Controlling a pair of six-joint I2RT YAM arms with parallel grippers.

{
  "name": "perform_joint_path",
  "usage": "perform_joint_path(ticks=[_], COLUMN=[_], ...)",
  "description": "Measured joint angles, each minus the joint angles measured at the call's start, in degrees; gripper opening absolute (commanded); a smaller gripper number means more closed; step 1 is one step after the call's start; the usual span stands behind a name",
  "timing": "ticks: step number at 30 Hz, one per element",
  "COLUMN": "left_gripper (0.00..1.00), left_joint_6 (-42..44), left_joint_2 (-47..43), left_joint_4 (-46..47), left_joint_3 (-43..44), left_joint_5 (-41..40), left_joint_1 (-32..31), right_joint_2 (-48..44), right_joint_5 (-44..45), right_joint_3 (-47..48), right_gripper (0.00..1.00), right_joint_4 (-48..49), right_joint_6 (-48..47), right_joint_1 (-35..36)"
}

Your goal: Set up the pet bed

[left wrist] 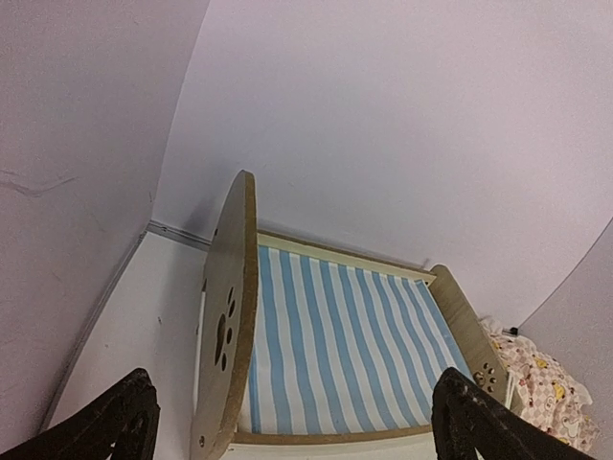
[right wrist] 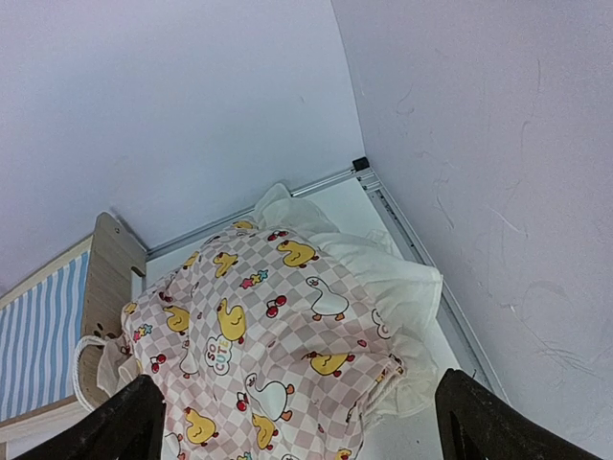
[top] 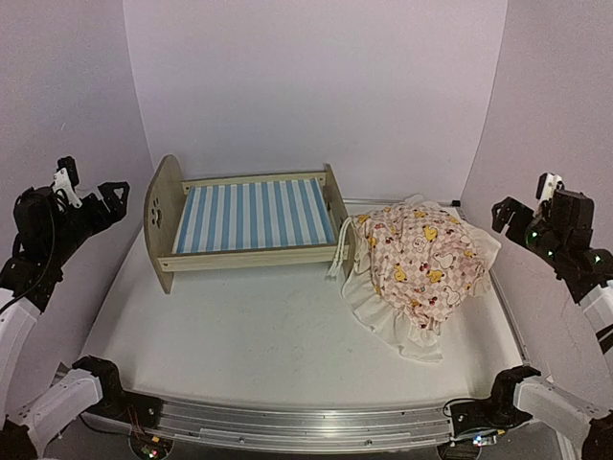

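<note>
While both arms hang back at the edges, nothing is being touched: the left gripper (top: pixel 113 198) is raised at the left side, jaws spread wide and empty, and the right gripper (top: pixel 510 218) mirrors it on the far right, released and holding nothing. Between them, the pet bed (top: pixel 251 218) stands upright toward the back left of the desk (top: pixel 259 331), with its headboard (top: pixel 163 222) to the left, its footboard (top: pixel 337 206) to the right, and its striped base (top: pixel 251 216) completely bare. Just beside the footboard, over on the right half of the desk, the quilt (top: pixel 417 264) lies in a rumpled heap, duck print up and frill spilling toward the front, with white cords (top: pixel 337 257) trailing down at the foot of the frame. I can't make out a pillow from where I stand; if there is one, it may be buried under that heap. So by my reading the job is at the very start: the frame is in place, but no bedding is on it. The quilt has to be picked up, spread over the stripes and straightened, and the right arm looks best placed to go first.
</note>
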Motion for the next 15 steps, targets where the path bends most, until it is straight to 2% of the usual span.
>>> perform_joint_path(ticks=[7, 15], left_gripper=[1.00, 0.99], left_joint_6=[-2.0, -4.5], left_joint_2=[4.4, 12.1], left_joint_4=[0.7, 2.0], left_joint_3=[1.7, 2.9], left_joint_5=[5.7, 17.5], left_joint_1=[0.1, 0.2], right_joint_2=[3.4, 18.9], right_joint_5=[-0.8, -8.8], right_joint_3=[0.5, 4.2], right_gripper=[1.00, 1.00], right_joint_4=[-0.5, -1.4], right_joint_6=[-0.4, -4.4], right_joint_1=[-0.1, 1.1])
